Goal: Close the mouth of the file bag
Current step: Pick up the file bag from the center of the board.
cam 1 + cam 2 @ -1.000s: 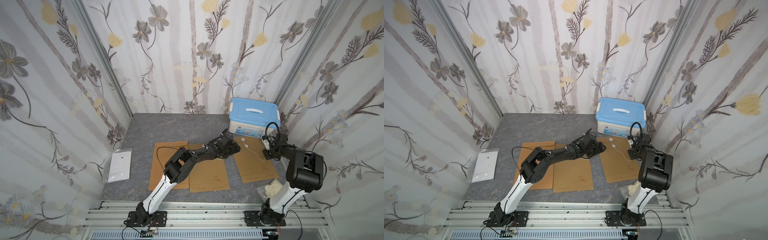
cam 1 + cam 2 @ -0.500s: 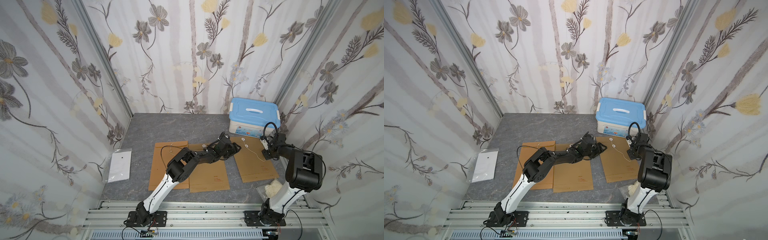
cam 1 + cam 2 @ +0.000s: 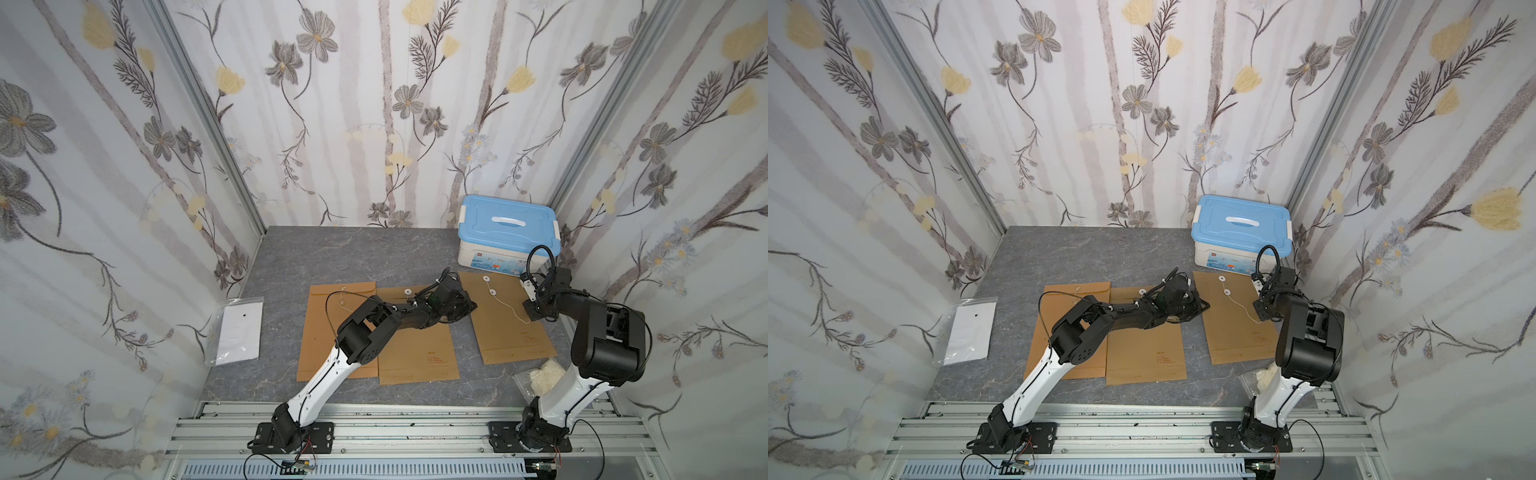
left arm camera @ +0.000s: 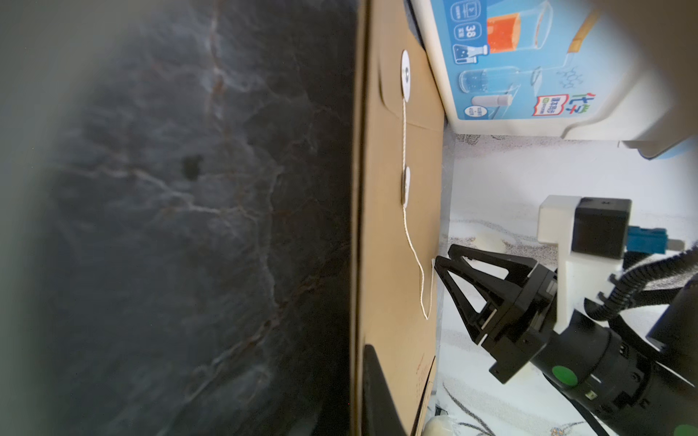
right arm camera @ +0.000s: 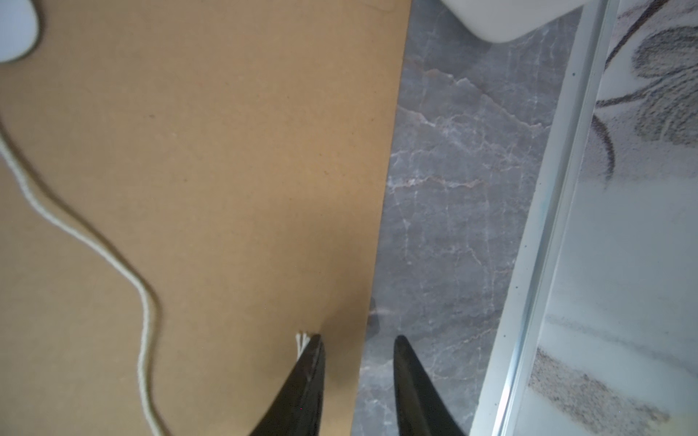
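The file bag (image 3: 505, 328) is laid flat on the grey tabletop (image 3: 332, 257), right in front of the blue box (image 3: 507, 232). Two more brown bags (image 3: 415, 349) are laid to its left. A white string (image 3: 510, 306) is led from one white disc (image 3: 486, 278) past a second one and out over the paper. The right gripper (image 5: 359, 337) is held at the bag's right edge, jaws a little apart, with the edge between them. The string's frayed end is seen just beside one fingertip (image 5: 313, 358). The left gripper (image 3: 467, 305) is closed tight at the bag's left edge. Whether paper is pinched there cannot be told.
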Tool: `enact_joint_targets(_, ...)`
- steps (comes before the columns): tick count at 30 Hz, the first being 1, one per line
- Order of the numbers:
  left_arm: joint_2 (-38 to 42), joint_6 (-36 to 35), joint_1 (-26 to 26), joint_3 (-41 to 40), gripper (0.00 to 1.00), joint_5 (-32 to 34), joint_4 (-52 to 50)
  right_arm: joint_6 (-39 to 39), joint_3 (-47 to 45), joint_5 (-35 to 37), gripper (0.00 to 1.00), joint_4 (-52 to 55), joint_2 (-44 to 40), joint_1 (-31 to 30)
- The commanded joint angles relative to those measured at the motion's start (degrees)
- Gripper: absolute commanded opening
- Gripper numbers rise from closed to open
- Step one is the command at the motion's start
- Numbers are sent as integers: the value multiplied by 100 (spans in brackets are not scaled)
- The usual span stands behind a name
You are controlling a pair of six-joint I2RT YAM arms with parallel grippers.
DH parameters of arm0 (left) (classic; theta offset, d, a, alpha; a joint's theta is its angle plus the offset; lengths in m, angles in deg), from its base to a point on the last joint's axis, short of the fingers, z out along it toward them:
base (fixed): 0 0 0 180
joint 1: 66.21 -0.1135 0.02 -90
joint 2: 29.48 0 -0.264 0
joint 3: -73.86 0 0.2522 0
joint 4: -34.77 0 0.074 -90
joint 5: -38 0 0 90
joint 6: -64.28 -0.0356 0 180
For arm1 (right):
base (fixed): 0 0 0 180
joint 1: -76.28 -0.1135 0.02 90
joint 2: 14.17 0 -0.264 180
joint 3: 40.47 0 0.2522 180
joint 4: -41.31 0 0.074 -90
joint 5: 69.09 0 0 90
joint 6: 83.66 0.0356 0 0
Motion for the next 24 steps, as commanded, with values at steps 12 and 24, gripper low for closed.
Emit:
enact_joint_targets(12, 769, 107, 11, -575, 0, 101, -177, 636, -22, -787, 37, 902, -2016, -24)
enact_joint_targets(24, 1325, -331, 64, -902, 0, 234, -470, 2673, -504, -907, 67, 240, -3796, -316)
